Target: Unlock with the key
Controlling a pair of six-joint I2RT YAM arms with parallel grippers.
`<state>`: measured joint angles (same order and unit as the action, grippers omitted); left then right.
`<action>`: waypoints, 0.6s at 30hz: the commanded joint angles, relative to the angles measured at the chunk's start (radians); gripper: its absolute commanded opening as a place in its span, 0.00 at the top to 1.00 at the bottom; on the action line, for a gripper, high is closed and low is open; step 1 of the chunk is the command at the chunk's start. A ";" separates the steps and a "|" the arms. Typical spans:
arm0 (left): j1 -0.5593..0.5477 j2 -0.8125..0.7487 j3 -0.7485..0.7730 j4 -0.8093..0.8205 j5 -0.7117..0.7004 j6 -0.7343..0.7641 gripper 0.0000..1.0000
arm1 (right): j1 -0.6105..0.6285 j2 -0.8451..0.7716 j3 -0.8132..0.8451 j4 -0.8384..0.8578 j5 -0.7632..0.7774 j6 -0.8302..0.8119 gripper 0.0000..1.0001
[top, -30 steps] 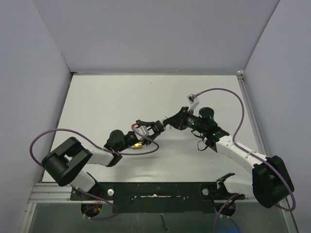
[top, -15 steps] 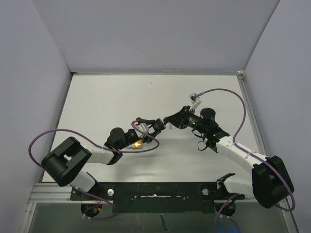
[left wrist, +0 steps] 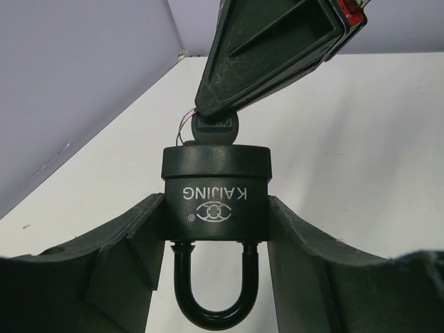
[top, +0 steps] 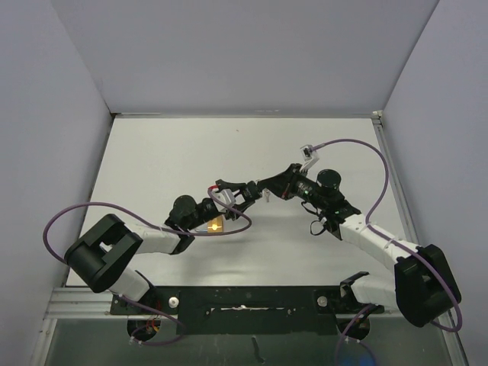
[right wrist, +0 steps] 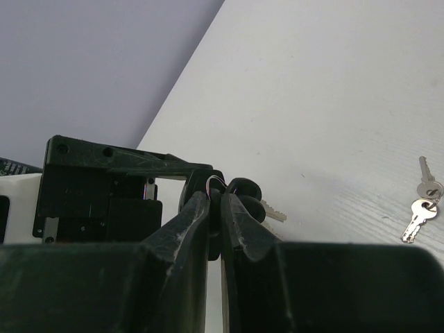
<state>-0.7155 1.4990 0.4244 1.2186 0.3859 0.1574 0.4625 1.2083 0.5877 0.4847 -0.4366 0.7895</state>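
White-shelled left arm (top: 152, 244): bulky black joint housings, white links. White-shelled right arm (top: 374, 240): identical build. Purple cable (top: 347, 140) looped off each arm. Left wrist carries matt black plastic fingers (left wrist: 118, 270).

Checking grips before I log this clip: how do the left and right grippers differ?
The left gripper clamps the wide padlock, jaws well apart; the right gripper is pinched nearly shut on the thin key. Left comes in from the shackle end, right from the opposite end. Both hold something.

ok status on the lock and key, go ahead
Left gripper clamped on round black padlock, steel shackle seated both ends. Right gripper shut on black-headed key, inserted. Loose silver keys lie aside, nothing blocking.
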 commanded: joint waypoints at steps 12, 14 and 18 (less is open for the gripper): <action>-0.002 -0.053 0.136 0.297 0.027 0.021 1.00 | 0.020 0.026 0.005 -0.062 -0.084 0.010 1.00; -0.002 -0.051 0.130 0.297 0.016 0.015 1.00 | 0.020 0.024 0.004 -0.066 -0.084 0.008 1.00; -0.004 -0.040 0.115 0.295 -0.007 0.008 1.00 | 0.021 0.032 -0.003 -0.058 -0.084 0.023 1.00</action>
<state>-0.7086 1.4994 0.4412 1.1995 0.3916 0.1719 0.4545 1.2221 0.5888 0.5110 -0.4374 0.8101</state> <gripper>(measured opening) 0.513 0.093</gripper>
